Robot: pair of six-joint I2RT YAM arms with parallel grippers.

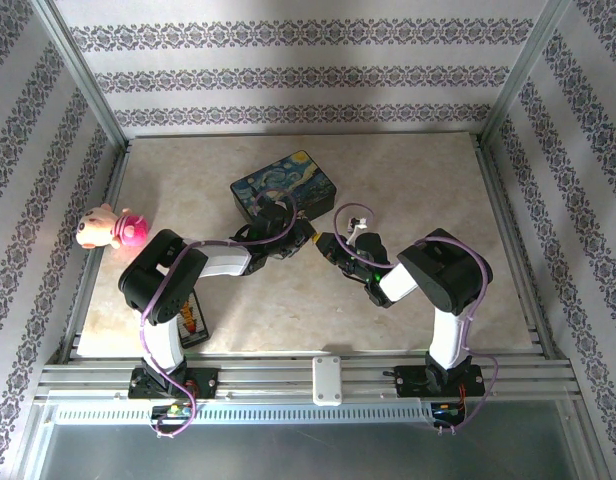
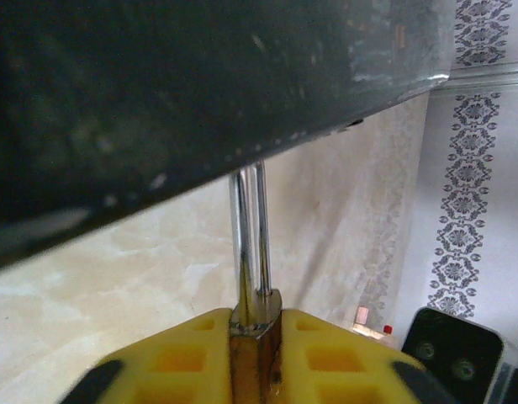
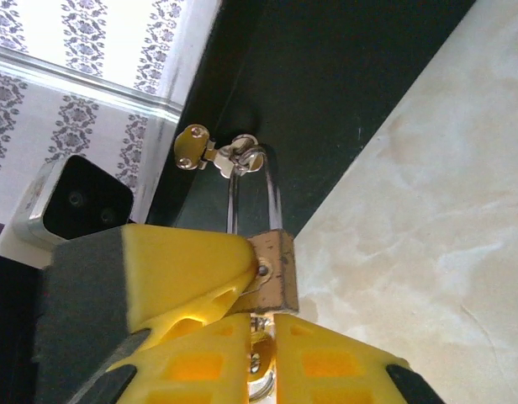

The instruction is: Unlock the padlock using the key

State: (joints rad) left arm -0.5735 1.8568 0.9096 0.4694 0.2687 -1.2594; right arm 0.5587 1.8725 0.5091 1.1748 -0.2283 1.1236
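Padlock (image 3: 277, 269): small brass body, thin silvery shackle (image 2: 249, 227). It hangs from the latch (image 3: 234, 157) on the near side of the dark painted box (image 1: 285, 183), mid-table, between the two arms.

Left gripper (image 2: 256, 341): yellow fingers pressed in on the brass body from both sides, pinching it. Shackle runs up out of the grip toward the box edge.

Right gripper (image 3: 263, 358): comes at the underside of the lock. Fingers drawn close together on a small silvery piece, which I take for the key (image 3: 257, 374). Cannot see whether its tip is seated in the keyway.

Handling, my judgement:
- Lock is light and rigid; smooth brass faces likely slippery.
- It can swing and twist on the latch, so the flat sides of the body are the place to hold it, as the left does now. The shackle is too thin to steady.
- Key is tiny and thin; a grip on the bow only, square to the keyway. Any tilt may jam it or lever the lock out of the left's pinch.
- Box looks light enough to slide if pushed.

Surface: pale marbled table (image 1: 418, 190), smooth, little friction expected.

Room: walls (image 1: 288, 75) papered in dark floral bands, metal rail (image 1: 328, 375) along the near edge. Pink plush toy (image 1: 108, 228) at the left edge, well apart from the work.
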